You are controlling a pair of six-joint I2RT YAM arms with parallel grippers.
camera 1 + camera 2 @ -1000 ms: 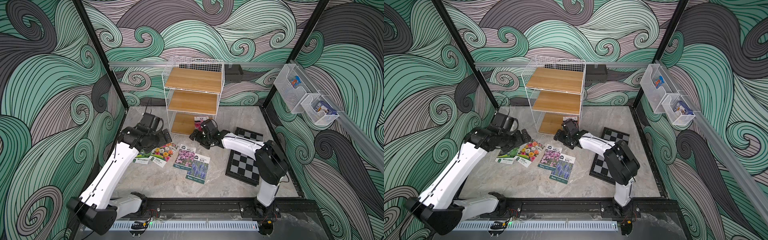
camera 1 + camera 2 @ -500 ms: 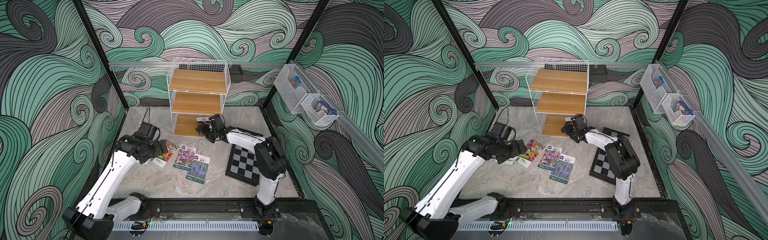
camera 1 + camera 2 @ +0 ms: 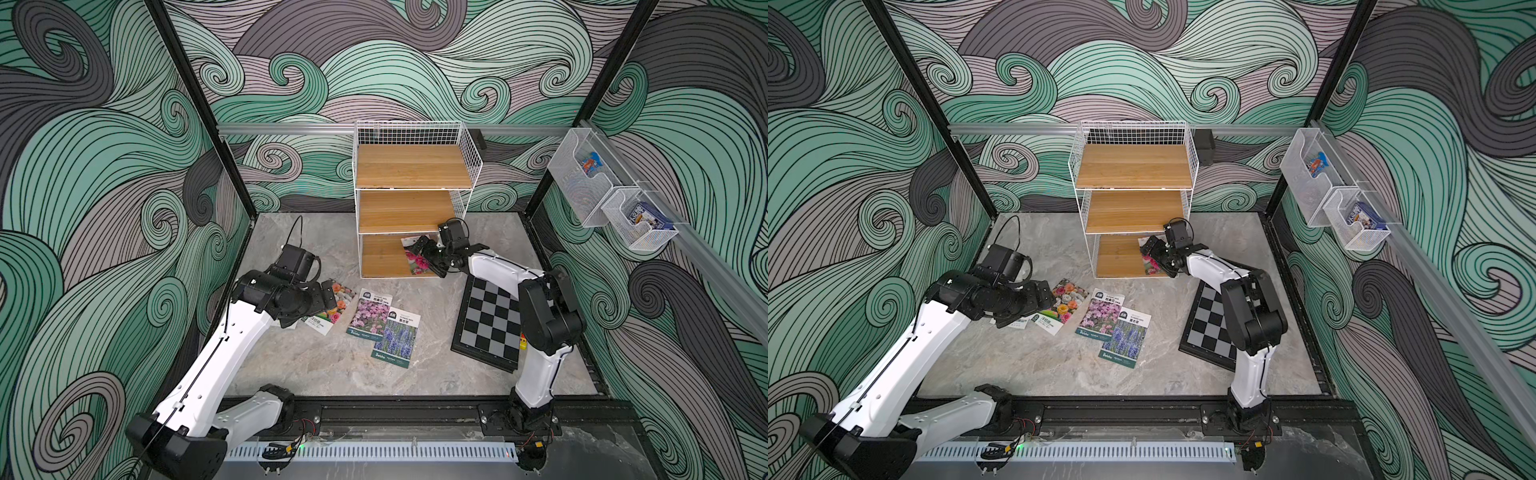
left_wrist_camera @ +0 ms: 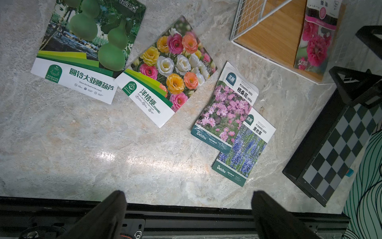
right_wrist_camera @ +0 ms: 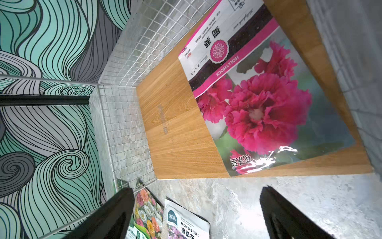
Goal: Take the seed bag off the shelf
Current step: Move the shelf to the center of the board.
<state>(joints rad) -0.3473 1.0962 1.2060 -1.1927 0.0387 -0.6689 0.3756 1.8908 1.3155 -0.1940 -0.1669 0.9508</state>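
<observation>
The shelf [image 3: 411, 166] [image 3: 1133, 166] is a white wire rack with three wooden boards, standing at the back of the floor. A seed bag with red hollyhock flowers [image 3: 417, 262] [image 3: 1150, 266] [image 5: 258, 99] [image 4: 316, 37] lies flat on the right side of its bottom board [image 5: 175, 124]. My right gripper [image 3: 428, 257] [image 3: 1156, 257] [image 5: 196, 207] hangs open just in front of that board's front right corner, close to the bag and holding nothing. My left gripper [image 3: 328, 295] [image 3: 1046, 293] [image 4: 188, 209] is open and empty above the floor.
Several seed packets lie on the floor: gourd [image 4: 82, 51], mixed roses [image 3: 332, 309] [image 4: 169, 68], pink flowers [image 3: 370, 311] [image 4: 225, 107], lavender [image 3: 397, 338] [image 4: 244, 149]. A chessboard [image 3: 490, 328] lies under the right arm. Clear bins [image 3: 590, 183] hang on the right wall.
The shelf has shifted to the right. My right gripper has moved right and back along with it, staying at the bottom tier. The left gripper drew back toward the front, then held still.
</observation>
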